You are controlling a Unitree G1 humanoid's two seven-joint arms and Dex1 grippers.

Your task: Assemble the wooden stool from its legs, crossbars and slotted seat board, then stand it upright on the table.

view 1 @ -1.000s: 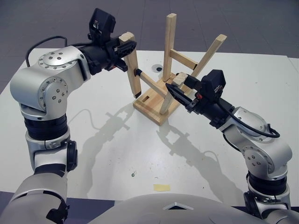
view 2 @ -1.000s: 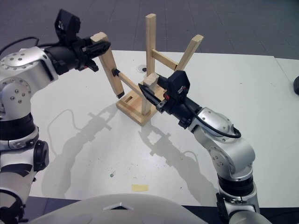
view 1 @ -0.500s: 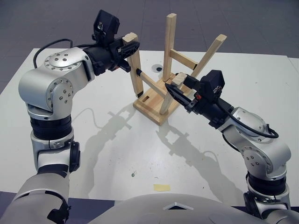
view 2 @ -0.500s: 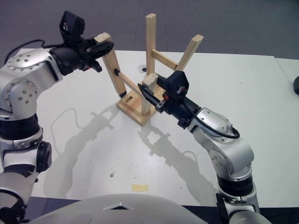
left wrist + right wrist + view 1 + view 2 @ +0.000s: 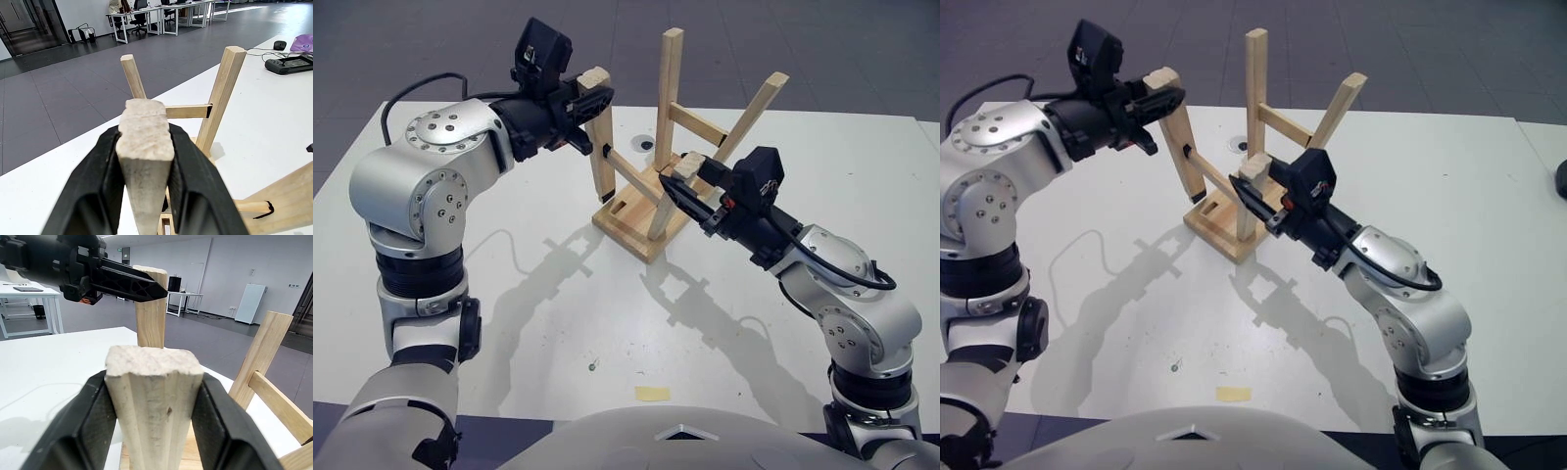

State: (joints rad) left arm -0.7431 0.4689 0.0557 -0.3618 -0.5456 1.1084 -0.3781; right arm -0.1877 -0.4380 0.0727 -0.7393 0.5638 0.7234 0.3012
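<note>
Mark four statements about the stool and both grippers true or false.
1. The stool stands upside down, its seat board on the table. True.
2. The left gripper is open, clear of the stool. False: it is shut on the left-side leg near its top end.
3. The right gripper is shut on the near leg near its top end. True.
4. No crossbar joins the far legs. False: a crossbar joins them.

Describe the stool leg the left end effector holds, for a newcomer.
On the white table sits the upturned stool, seat board down. Pick the leftmost leg of four: the left end effector clamps its top end, and a black-tipped crossbar meets its middle.
</note>
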